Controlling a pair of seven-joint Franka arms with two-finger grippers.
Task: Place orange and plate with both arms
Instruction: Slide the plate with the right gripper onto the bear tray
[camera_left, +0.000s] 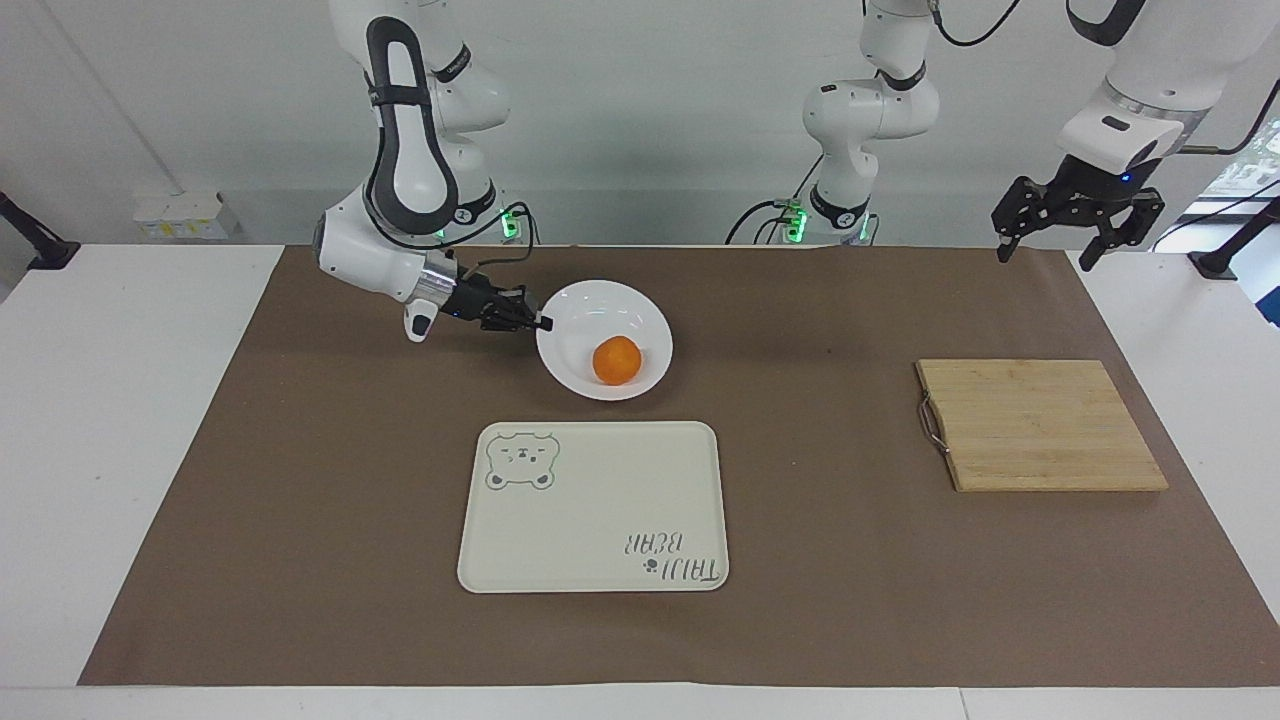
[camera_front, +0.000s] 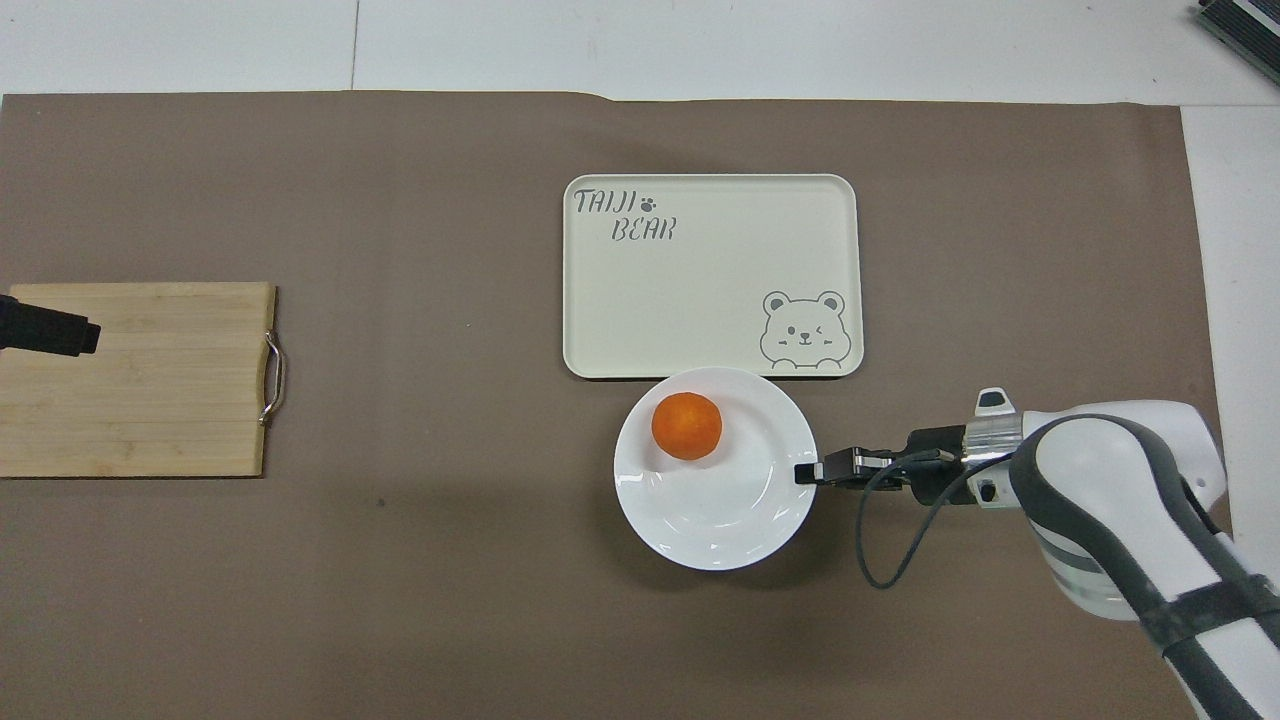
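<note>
I have the right gripper (camera_left: 538, 323) clamped on the rim of the plate (camera_left: 640, 325), its fingers (camera_front: 806, 471) pinched on the edge toward the right arm's end of the table (camera_left: 130, 400). The plate's rim is held between those fingertips, the plate, tilted and lifted off the brown mat (camera_left: 330, 520), its edge overlapping the near edge of the bear tray (camera_front: 700, 290). The orange (camera_left: 616, 360) rests in the plate's bowl, well apart from my fingers, on the tray side. My left gripper (camera_left: 1078, 222) hangs in the air with fingers spread wide, holding nothing, above the cutting board (camera_left: 1040, 425).
</note>
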